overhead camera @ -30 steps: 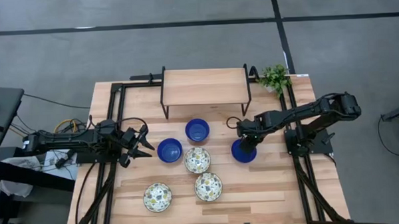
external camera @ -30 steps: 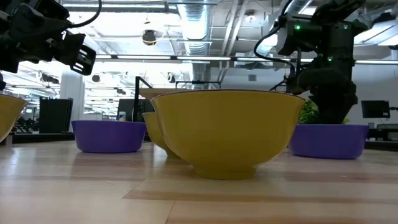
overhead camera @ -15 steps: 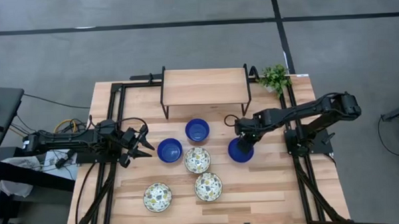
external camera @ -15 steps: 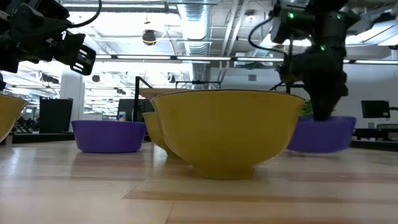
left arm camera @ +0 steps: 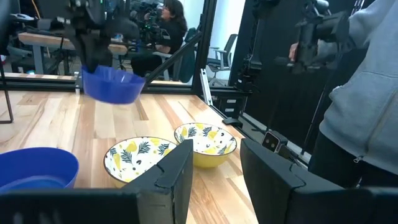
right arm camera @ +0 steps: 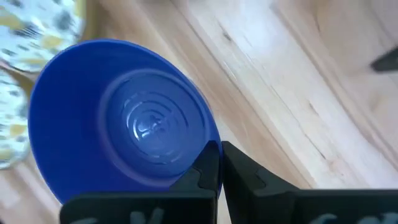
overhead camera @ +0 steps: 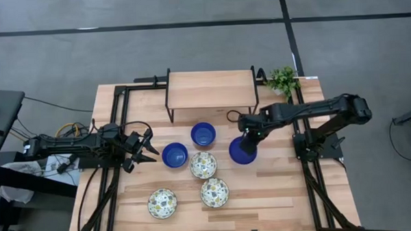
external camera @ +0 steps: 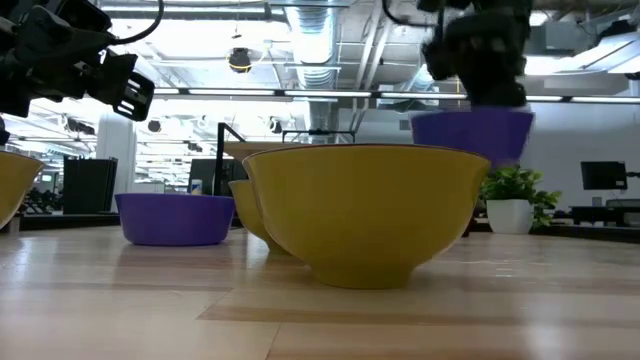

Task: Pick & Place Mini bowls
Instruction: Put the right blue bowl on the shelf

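With the right gripper (overhead camera: pixel 248 143) pinched shut on the rim of a blue bowl (overhead camera: pixel 241 151) held clear of the table (overhead camera: pixel 276 188), the bowl should be kept level and carried slowly.

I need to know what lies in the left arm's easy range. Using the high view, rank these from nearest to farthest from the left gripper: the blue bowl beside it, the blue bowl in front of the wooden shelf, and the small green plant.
Measured from the left gripper:
1. Glossy cobalt blue bowl on the table, just beside the gripper, toward the table's middle.
2. Second cobalt blue bowl, farther toward the middle, in front of the wooden shelf.
3. Small green plant, at the table's far right corner.
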### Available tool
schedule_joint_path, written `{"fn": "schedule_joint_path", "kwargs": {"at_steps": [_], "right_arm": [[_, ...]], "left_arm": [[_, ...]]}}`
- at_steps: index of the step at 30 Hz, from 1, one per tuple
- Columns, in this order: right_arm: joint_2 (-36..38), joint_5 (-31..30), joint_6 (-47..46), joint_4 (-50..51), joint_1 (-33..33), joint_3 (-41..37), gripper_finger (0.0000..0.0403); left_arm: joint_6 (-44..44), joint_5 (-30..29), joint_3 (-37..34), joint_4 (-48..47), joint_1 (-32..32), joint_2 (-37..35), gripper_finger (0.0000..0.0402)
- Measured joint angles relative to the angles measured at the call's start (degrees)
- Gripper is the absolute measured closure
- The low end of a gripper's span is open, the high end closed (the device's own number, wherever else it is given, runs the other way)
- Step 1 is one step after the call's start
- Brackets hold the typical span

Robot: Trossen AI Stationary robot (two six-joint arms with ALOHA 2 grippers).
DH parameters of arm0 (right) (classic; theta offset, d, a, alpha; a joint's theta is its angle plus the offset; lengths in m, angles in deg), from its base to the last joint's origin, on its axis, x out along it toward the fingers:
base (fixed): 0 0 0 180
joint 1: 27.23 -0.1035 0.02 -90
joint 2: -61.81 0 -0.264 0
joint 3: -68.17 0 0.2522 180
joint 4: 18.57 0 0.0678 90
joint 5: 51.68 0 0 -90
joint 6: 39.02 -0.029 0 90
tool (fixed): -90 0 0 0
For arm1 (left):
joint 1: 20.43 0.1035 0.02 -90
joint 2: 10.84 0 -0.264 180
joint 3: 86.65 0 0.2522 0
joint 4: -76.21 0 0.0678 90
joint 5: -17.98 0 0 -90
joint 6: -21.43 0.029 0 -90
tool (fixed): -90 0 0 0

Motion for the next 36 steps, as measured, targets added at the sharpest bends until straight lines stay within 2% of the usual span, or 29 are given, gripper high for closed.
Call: {"fn": "schedule_joint_path", "kwargs": {"at_steps": [10, 16, 26, 36], "right_arm": [[0.0, 0.1, 1.6, 3.1, 0.5, 9.4, 0.0403], [0.0, 0.1, 3.3, 6.3, 3.3, 13.7, 0.0403], [0.0, 0.0, 11.4, 7.1, 13.7, 20.5, 0.0403], [0.0, 0.1, 17.7, 7.9, 26.9, 25.9, 0.0403]], "left_arm": [[0.0, 0.0, 0.0, 0.0, 0.0, 0.0, 0.027], [0.0, 0.0, 0.0, 0.2, 0.0, 0.0, 0.027], [0.0, 0.0, 0.0, 0.5, 0.0, 0.0, 0.027], [0.0, 0.0, 0.0, 0.5, 0.0, 0.0, 0.027]]}}
